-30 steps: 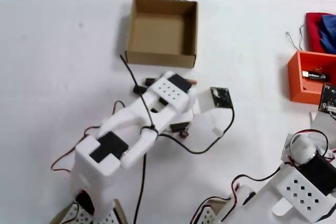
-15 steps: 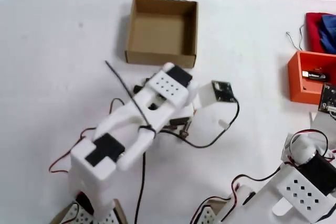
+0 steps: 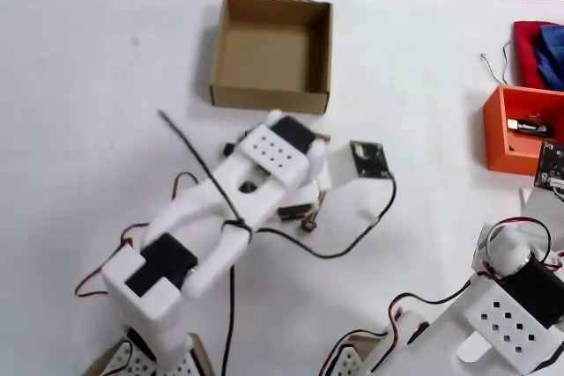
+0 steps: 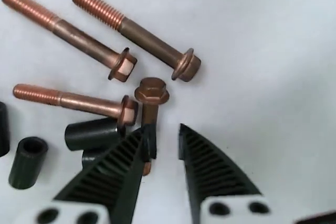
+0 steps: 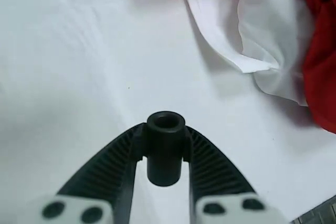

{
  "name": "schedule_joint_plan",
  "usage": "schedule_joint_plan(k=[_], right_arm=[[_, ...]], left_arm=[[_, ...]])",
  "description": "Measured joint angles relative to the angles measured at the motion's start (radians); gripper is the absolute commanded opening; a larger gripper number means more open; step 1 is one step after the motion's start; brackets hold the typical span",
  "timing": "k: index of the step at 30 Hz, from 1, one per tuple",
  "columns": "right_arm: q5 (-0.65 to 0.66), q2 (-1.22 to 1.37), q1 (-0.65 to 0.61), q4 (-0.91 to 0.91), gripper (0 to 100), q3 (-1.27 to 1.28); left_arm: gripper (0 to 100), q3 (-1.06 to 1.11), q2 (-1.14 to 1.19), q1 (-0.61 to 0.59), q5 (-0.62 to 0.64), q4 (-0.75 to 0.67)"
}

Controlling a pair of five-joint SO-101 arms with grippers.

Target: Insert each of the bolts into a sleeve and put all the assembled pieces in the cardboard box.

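**Left Jaws Over the Bolts, Right Jaws Clamped on a Sleeve**

The left gripper (image 4: 163, 137) hung low over the loose parts with its jaws partly apart. They gripped nothing that could be made out. One bolt (image 4: 151, 93) lay with its head just beyond the fingertips, and its shank ran under the inner edge of one finger (image 4: 123, 169). Three other bolts (image 4: 136, 35) lay flat beside it, two of them nearly parallel. The third had its head close against the first bolt's shank. Black sleeves (image 4: 92, 134) lay near them. One was on its side touching that third bolt's head, one (image 4: 29, 161) was apart with its bore showing, and another was half hidden beneath the finger.

From above, the left arm (image 3: 220, 209) stretched from the table's (image 3: 88, 85) 7 o'clock corner toward the middle. Its head was just at 6 o'clock of the box (image 3: 273, 55). The box sat open at the table's 12 o'clock side.

The right gripper (image 5: 165, 131) had its jaws pressed on both sides of a held sleeve (image 5: 165, 156). The sleeve stood upright with its open bore toward the camera. The right arm (image 3: 511, 305) sat at the 5 o'clock corner. An orange bin (image 3: 507, 134) stood at the 3 o'clock edge, with a red cloth (image 3: 529, 50) at 2 o'clock. White fabric (image 5: 236, 30) lay beside the cloth.
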Motion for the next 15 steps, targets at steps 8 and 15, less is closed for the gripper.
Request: schedule_joint_plan(k=[8,15], right_arm=[[0.0,0.0,0.0,0.0,2.1,0.0],[0.0,0.0,0.0,0.0,2.1,0.0]], left_arm=[[18,0.098,0.0,0.0,0.0,-0.192],[18,0.103,0.0,-0.054,0.0,-0.198]])
